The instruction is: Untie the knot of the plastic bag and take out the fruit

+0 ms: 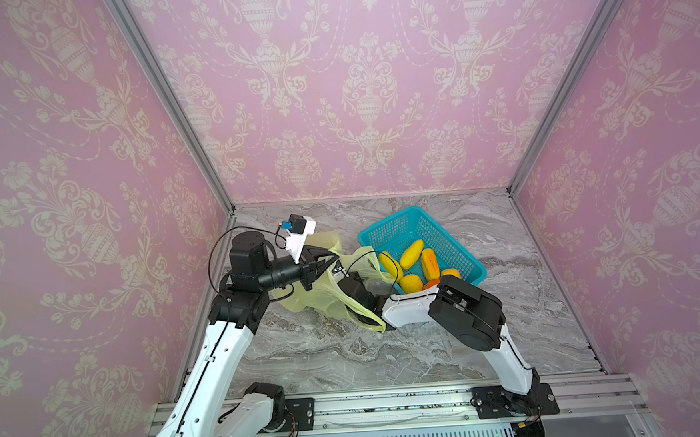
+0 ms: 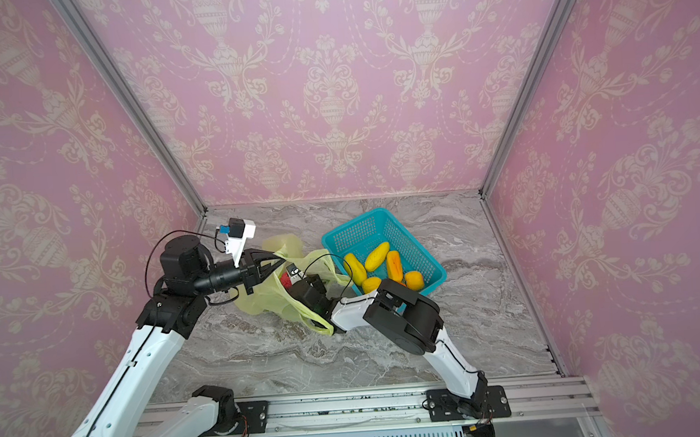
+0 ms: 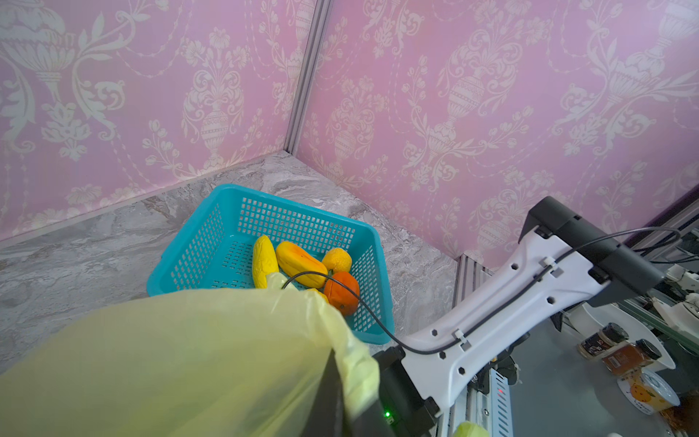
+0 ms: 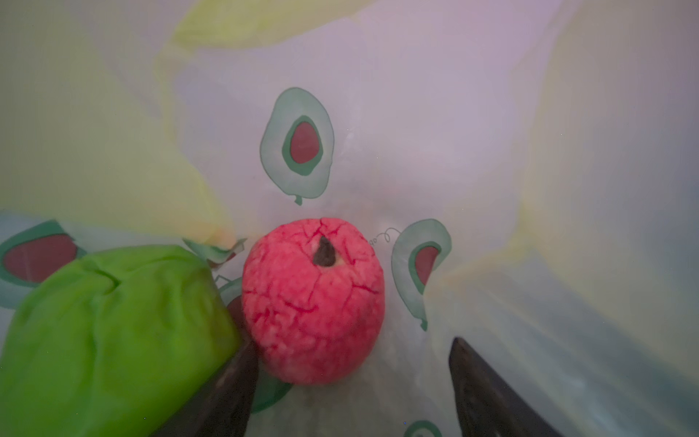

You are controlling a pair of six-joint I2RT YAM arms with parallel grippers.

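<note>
The left gripper (image 1: 326, 266), clamped on the rim of the plastic bag (image 1: 303, 299) left of centre in a top view, is holding the mouth open (the knot looks undone). The right gripper (image 4: 351, 346), jaws apart, is reaching inside toward the pink-red apple (image 4: 314, 299) at mid-frame. Next it is needing a centred closing, clear of the green fruit (image 4: 113, 333).

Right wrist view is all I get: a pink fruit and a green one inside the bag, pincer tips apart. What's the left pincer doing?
Observer: The left pincer is shut on the plastic bag, holding one side up.
Operator: Any fruit out yet?
Observer: Yes, several yellow and orange fruit lie in the teal basket.
Operator: Basket where?
Observer: On the table, just right of the plastic bag in both top views.
</note>
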